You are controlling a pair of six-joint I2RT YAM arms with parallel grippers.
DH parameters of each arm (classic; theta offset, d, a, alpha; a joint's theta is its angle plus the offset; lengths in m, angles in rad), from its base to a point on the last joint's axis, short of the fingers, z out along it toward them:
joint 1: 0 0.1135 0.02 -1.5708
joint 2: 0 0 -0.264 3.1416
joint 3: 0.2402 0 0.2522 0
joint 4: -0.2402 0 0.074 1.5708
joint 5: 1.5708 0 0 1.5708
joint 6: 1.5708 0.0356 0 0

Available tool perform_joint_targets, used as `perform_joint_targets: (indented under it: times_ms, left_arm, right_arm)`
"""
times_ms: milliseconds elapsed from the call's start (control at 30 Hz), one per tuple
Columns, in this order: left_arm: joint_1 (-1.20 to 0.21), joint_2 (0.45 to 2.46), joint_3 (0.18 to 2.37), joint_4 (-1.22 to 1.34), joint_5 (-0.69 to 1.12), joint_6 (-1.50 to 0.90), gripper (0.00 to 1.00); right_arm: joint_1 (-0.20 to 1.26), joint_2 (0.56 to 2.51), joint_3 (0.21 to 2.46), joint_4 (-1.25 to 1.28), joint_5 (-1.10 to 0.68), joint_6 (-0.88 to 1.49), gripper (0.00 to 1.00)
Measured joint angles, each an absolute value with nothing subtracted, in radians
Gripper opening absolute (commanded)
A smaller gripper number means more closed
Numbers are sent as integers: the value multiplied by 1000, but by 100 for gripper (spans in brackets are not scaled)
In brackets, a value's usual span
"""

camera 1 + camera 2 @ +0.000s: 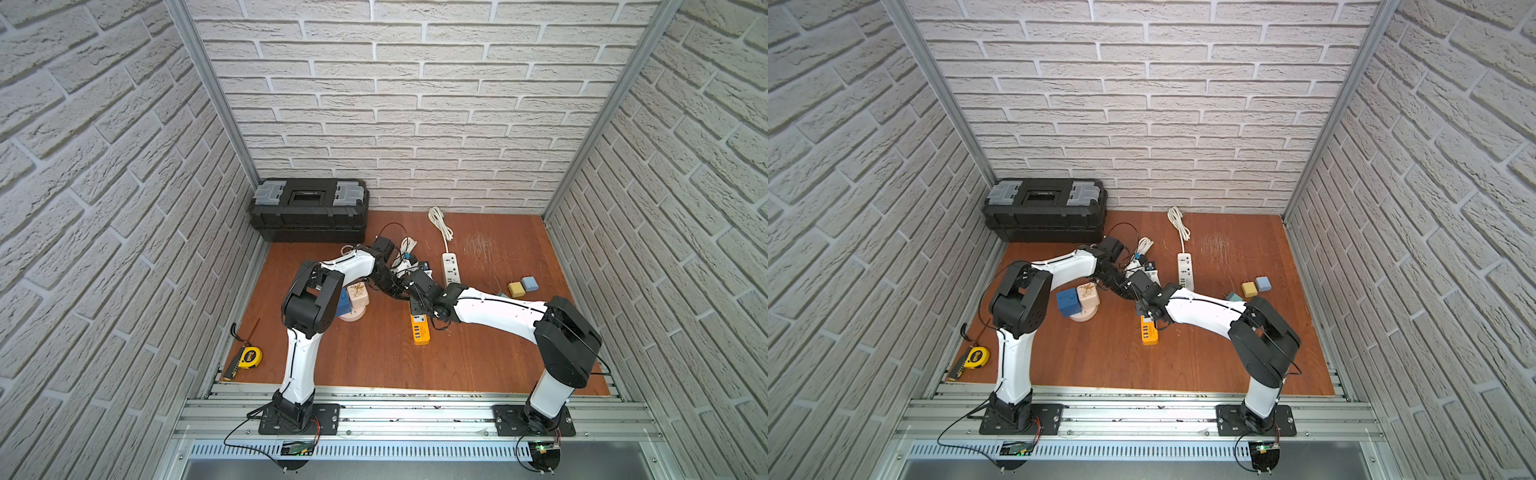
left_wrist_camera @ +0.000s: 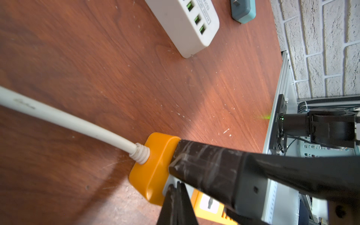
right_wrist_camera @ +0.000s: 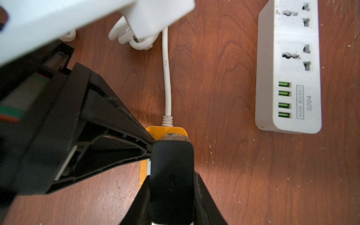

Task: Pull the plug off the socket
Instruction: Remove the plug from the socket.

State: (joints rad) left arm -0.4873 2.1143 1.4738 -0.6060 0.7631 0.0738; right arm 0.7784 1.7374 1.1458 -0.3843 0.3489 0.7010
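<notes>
Tight in the middle, open at the front

The left arm (image 1: 353,264) and right arm (image 1: 494,309) meet over the far end of the orange power strip (image 1: 420,332), so it is crowded there. A white cord (image 3: 167,78) runs off that end. The white power strip (image 1: 451,268) lies near, with bare wood between. A blue block (image 1: 1068,302) sits on the other side. The black toolbox (image 1: 309,210) fills one back corner. The table (image 1: 374,365) is bare up front.

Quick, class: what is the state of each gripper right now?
Left gripper: jaws shut, empty, pressing on the orange power strip.
Right gripper: shut on the black plug.
</notes>
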Motion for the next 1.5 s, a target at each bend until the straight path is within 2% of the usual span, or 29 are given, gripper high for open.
perform_joint_targets:
  times_ms: [267,733,1167,1500]
  left_arm:
    - [-487,2115,1474,-603,768,73,0]
    - [-485,2116,1474,-613,771,73,0]
    - [-484,2118,1474,-603,776,73,0]
    - [-482,2118,1474,-607,778,73,0]
  right_arm:
    - [723,1691,1082,-311,227,725,2]
    - [823,1759,1190,-437,410,671,2]
    - [748,1720,1139,-379,268,703,2]
    - [820,1752,1194,-442,406,673,2]
